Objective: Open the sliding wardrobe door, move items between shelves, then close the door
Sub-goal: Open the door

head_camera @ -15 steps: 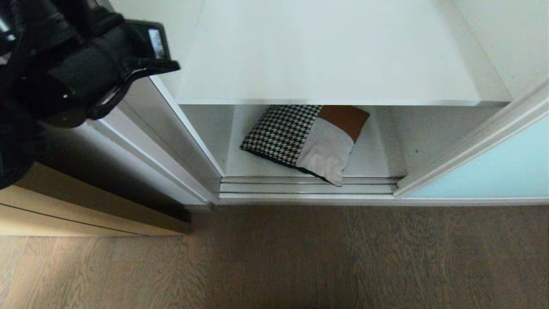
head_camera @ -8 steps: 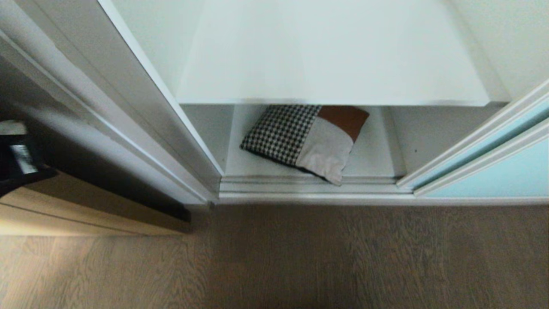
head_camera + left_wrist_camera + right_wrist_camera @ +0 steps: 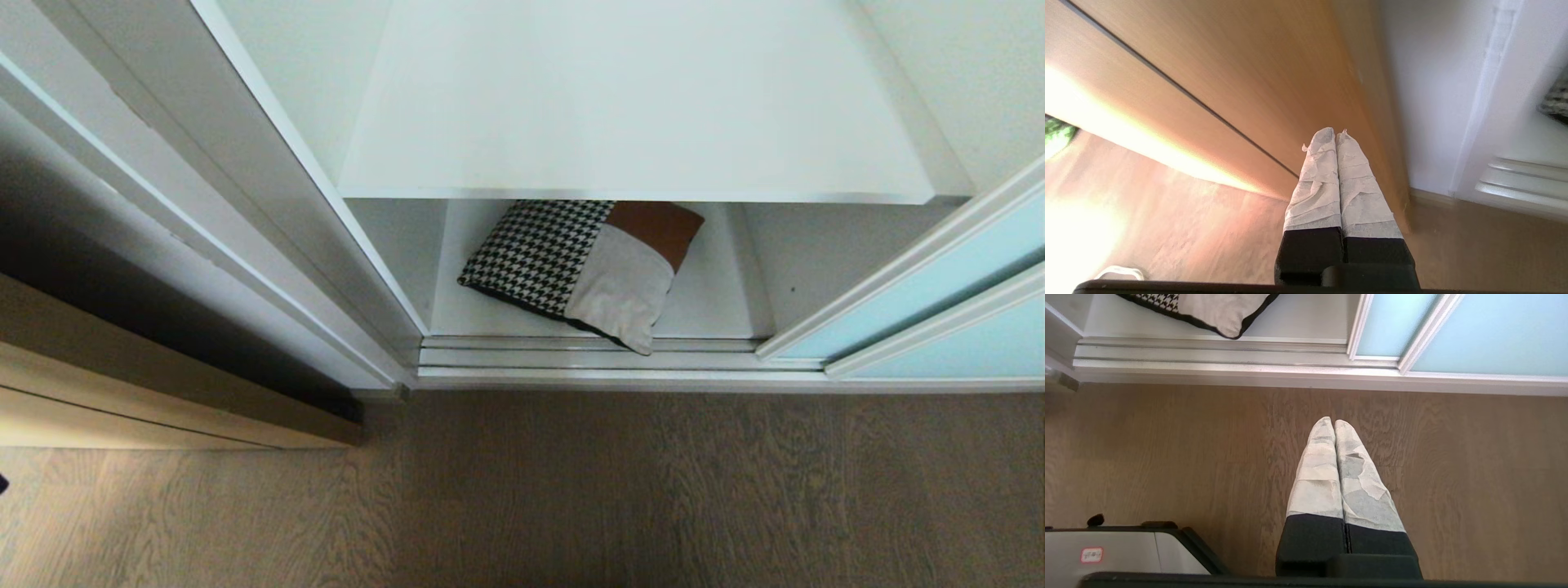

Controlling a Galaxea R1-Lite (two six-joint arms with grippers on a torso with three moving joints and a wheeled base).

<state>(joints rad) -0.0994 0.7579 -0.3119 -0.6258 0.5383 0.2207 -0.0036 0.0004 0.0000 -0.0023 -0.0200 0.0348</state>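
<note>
Fingers on both arms are pressed tight together and hold nothing. On the left gripper (image 3: 1335, 136) the pale wrapped tips meet in front of the tan wood-grain door (image 3: 1229, 73), well above the wooden floor (image 3: 1180, 241), with the white wardrobe frame (image 3: 1484, 94) off to one side; neither arm shows in the head view. Its partner, the right gripper (image 3: 1334, 424), hangs over the bare floor a little way out from the wardrobe's bottom track (image 3: 1216, 355), pointing toward the opening. From where I stand the wardrobe is open in the middle: the sliding wardrobe door (image 3: 914, 306), pale aqua glass in a slim light frame, sits over on the right, with a second panel of the same kind (image 3: 963, 351) overlapping it on the near side. Inside, the cushion (image 3: 584, 269) lies on the lowest shelf (image 3: 710, 302), tilted so that one cream corner reaches out over the track at the near edge. Its houndstooth patch faces left, the cream patch is nearer, and the rust-brown patch tucks back under the upper shelf (image 3: 637, 106), which spans the opening above it. A bit of the robot's base (image 3: 1118, 551) shows at the edge of the right wrist view.
</note>
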